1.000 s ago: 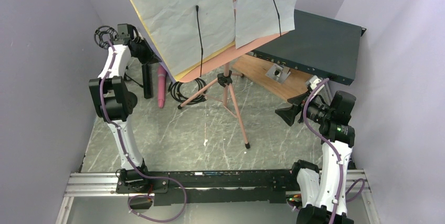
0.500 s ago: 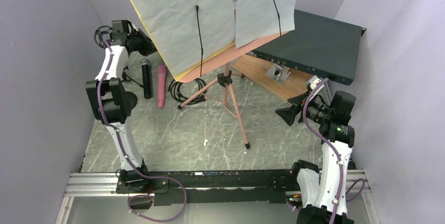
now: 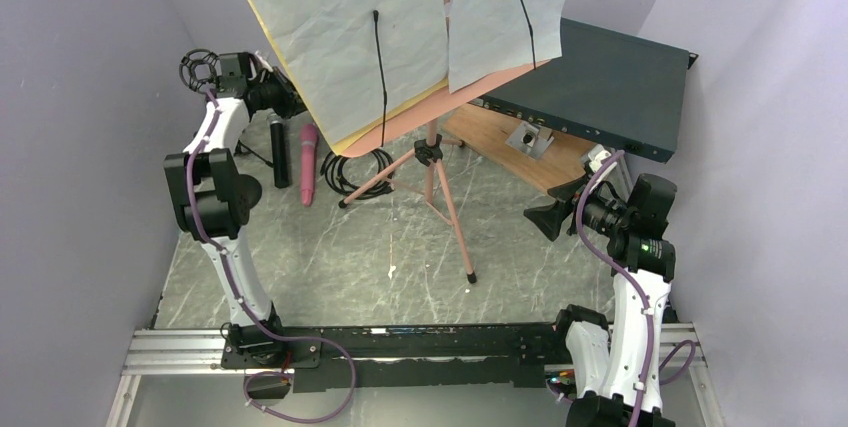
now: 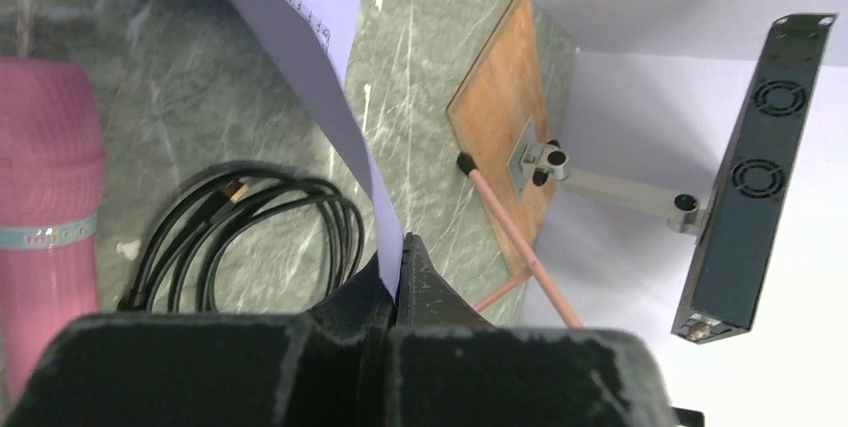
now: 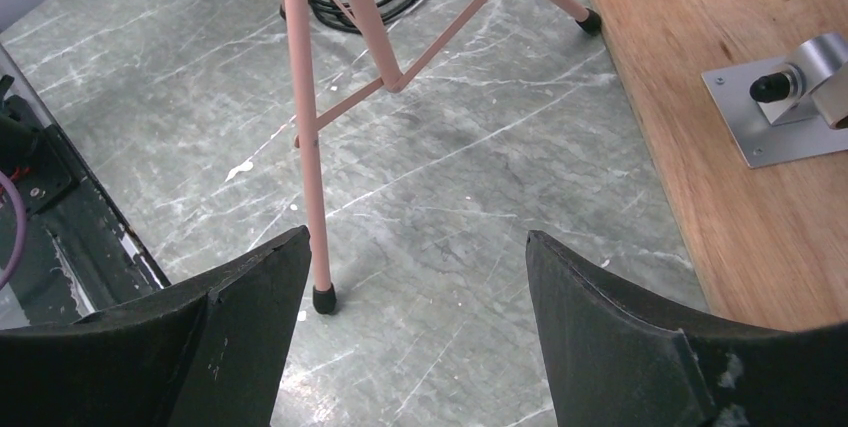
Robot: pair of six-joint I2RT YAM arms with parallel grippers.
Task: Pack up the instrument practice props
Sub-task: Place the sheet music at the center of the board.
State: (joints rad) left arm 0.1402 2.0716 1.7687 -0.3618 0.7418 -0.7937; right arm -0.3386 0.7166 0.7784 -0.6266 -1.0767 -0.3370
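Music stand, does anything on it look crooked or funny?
Yes. The white pages sit crooked on the pink desk, and a yellow page pokes out underneath. The left gripper pinches one white page's edge.

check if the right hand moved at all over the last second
No. In the top view the right hand sits in the same spot as a second ago, jaws open, just off the near edge of the wooden board.

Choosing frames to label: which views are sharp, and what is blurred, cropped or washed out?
Top external: sharp, evenly lit, the sheet-music page runs off the top edge. Left wrist: the left gripper, shut on that page, looms dark and soft; wall washed out. Right wrist: tripod leg crisp, right gripper dark.
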